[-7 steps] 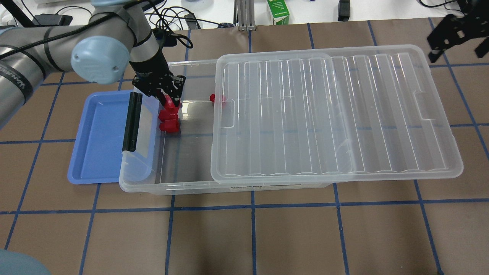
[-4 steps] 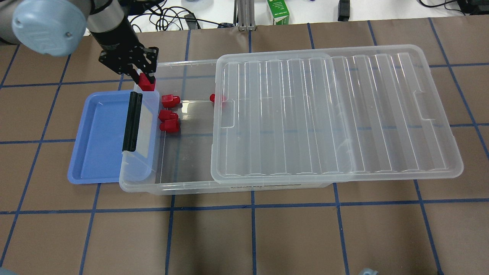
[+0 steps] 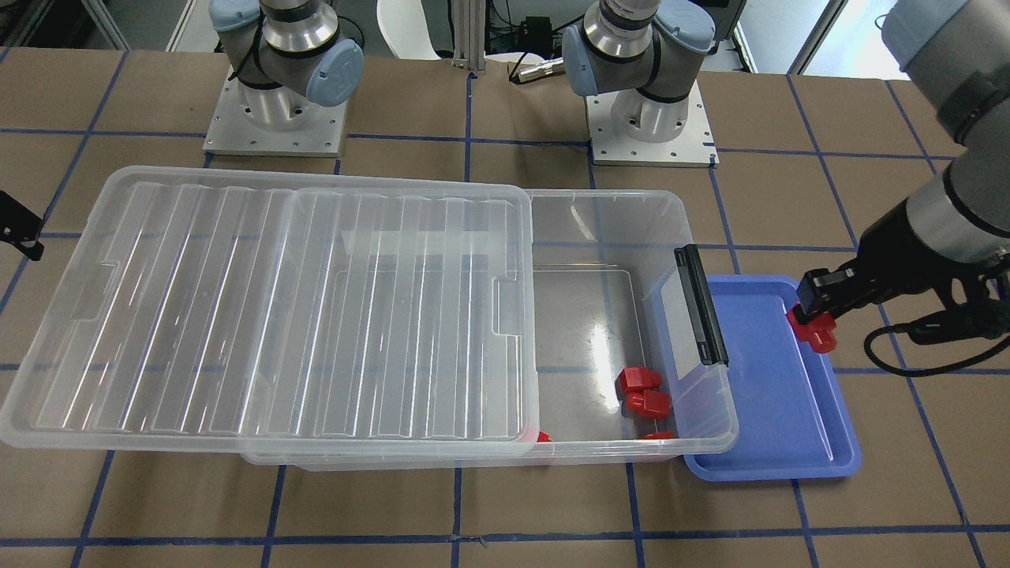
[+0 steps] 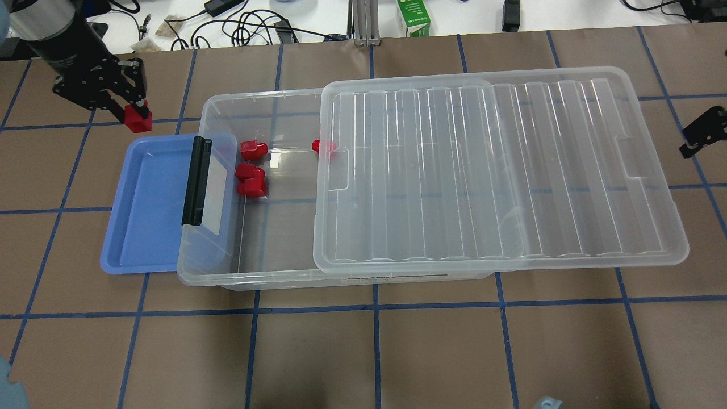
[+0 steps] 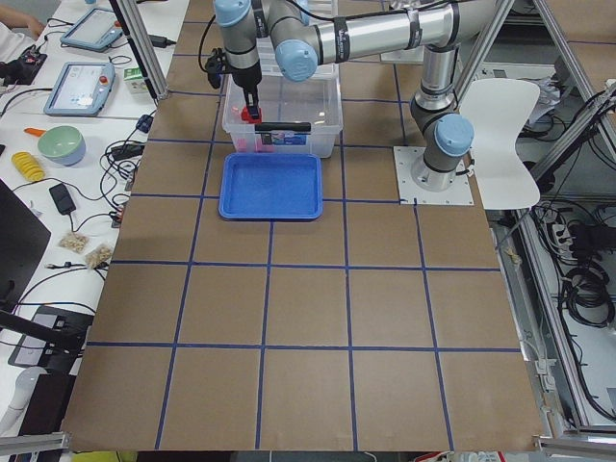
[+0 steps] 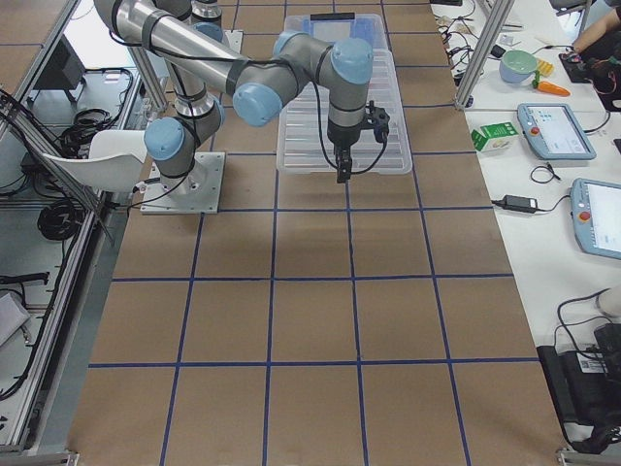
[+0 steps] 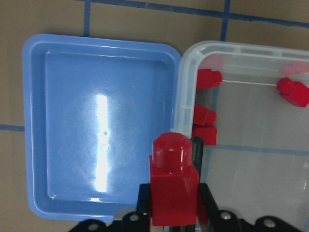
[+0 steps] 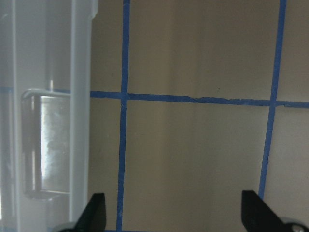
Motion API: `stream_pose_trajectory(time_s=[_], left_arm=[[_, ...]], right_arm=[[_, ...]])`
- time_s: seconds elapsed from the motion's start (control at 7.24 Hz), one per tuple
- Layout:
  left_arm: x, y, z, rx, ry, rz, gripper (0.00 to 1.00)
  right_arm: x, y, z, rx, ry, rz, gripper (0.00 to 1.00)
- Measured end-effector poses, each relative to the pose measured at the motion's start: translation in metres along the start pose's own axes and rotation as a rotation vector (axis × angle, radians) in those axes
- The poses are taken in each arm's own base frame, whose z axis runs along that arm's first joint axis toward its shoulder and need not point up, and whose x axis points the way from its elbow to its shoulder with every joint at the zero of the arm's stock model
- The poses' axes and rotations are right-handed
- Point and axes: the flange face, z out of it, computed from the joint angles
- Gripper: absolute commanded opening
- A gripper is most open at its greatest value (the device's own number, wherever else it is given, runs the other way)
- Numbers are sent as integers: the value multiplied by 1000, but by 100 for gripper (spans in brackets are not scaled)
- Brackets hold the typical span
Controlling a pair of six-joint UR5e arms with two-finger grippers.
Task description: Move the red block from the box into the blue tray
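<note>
A table covered in brown paper (image 4: 397,352), crossed by blue tape lines, fills the scene, and cables and a green carton (image 4: 413,18) lie on the white bench beyond its far edge. At the left, the left gripper (image 4: 132,113) hangs raised above the table. Its two black fingers pinch a small bright red plastic block (image 4: 138,121) by the boxy end, with the narrower knob pointing sideways, toward the table's far edge. From overhead the block shows just past the far left corner of a shallow periwinkle-blue plastic tray (image 4: 142,216), clear of its surface. The views do not agree on whether it hangs straight over the tray. The tray lies flat, its right edge tucked under the overhanging left end of a large clear plastic box (image 4: 272,279), which carries a black clip handle (image 4: 196,180). A ribbed translucent lid (image 4: 500,170) covers the right part of the box and leaves the left end uncovered. There, three more red blocks (image 4: 250,170) lie on the floor close to the left wall, and a fourth (image 4: 318,145) lies at the lid's edge. At the far right, beside the lid's end, the right gripper (image 8: 176,215) has its fingers spread wide with only table between them.
</note>
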Motion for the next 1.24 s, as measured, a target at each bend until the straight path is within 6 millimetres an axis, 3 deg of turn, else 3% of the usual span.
stream_pose_trajectory(time_s=[0.14, 0.41, 0.69, 0.97, 1.24], left_arm=[[-27, -5, 8, -16, 5, 7, 0], [-55, -13, 38, -61, 18, 22, 0], [-63, -26, 84, -77, 23, 40, 0], [-68, -33, 141, -92, 29, 78, 0], [-71, -34, 177, -120, 39, 98, 0]], right_arm=[[-1, 2, 22, 8, 8, 0, 100], [-2, 3, 34, 18, 11, 3, 100], [-5, 2, 34, 25, 6, 2, 100], [-10, 0, 36, 39, -21, -1, 100], [-25, -6, 36, 45, -31, -5, 100]])
